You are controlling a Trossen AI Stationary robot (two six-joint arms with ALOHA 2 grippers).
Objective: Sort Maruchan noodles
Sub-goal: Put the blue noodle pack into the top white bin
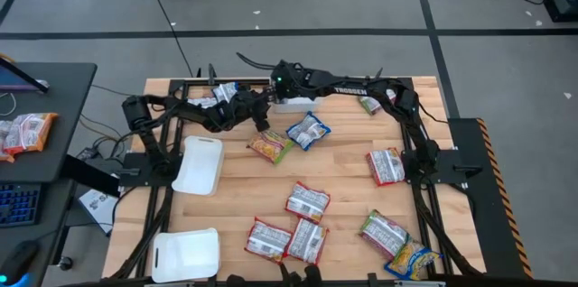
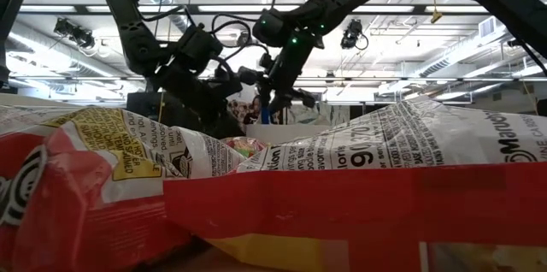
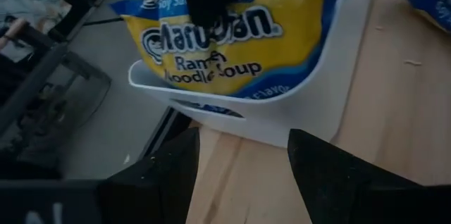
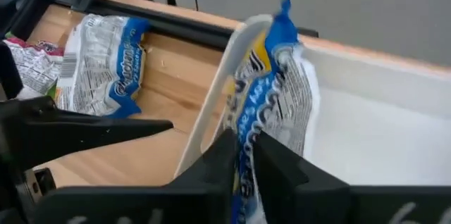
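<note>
High view: both arms meet at the table's far edge; the right gripper (image 1: 278, 91) hangs over a white tray (image 1: 300, 101) there, and the left gripper (image 1: 257, 111) sits just beside it; loose packets (image 1: 307, 201) lie scattered over the near and right parts of the wood, two more trays (image 1: 200, 163) on the left.

Low view: a red-and-white packet (image 2: 359, 178) fills the foreground; both arms show dark behind it, fingers too small to judge.

Left wrist view: the left fingers (image 3: 158, 175) stand well apart with nothing between them, just short of the tray wall (image 3: 282, 115); a blue-and-yellow packet (image 3: 239, 34) stands inside.

Right wrist view: the right fingers (image 4: 278, 164) are narrowly parted around that blue packet (image 4: 271, 104), upright against the tray wall (image 4: 211, 111); whether they still pinch it I cannot tell; another blue-white packet (image 4: 106, 55) lies on the wood beyond.
</note>
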